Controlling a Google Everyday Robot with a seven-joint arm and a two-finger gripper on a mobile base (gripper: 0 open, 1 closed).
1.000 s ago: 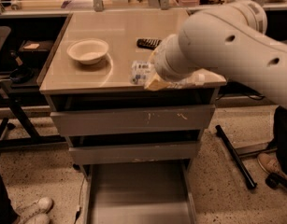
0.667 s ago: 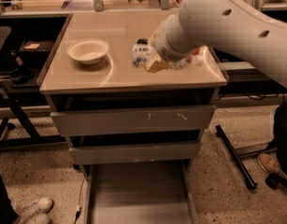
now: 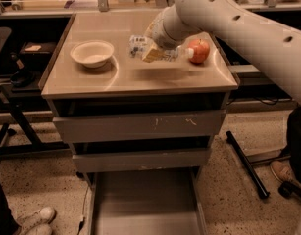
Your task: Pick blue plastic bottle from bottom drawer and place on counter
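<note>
- Moved up-frame since earlier: gripper (image 3: 152,54), clamped on blue plastic bottle (image 3: 137,46), over counter (image 3: 140,80) centre.
- Apple (image 3: 199,50) just right; bowl (image 3: 92,53) left; bottom drawer (image 3: 145,204) open below.

Dim warm light; tool (image 3: 153,54) w/ blue plastic bottle (image 3: 137,46) over glary, shadowed counter (image 3: 140,78).

Tan jaws above the beige counter (image 3: 140,80) grip the pale blue-patterned bottle (image 3: 137,46); red apple (image 3: 199,50); cream bowl (image 3: 92,53).
</note>
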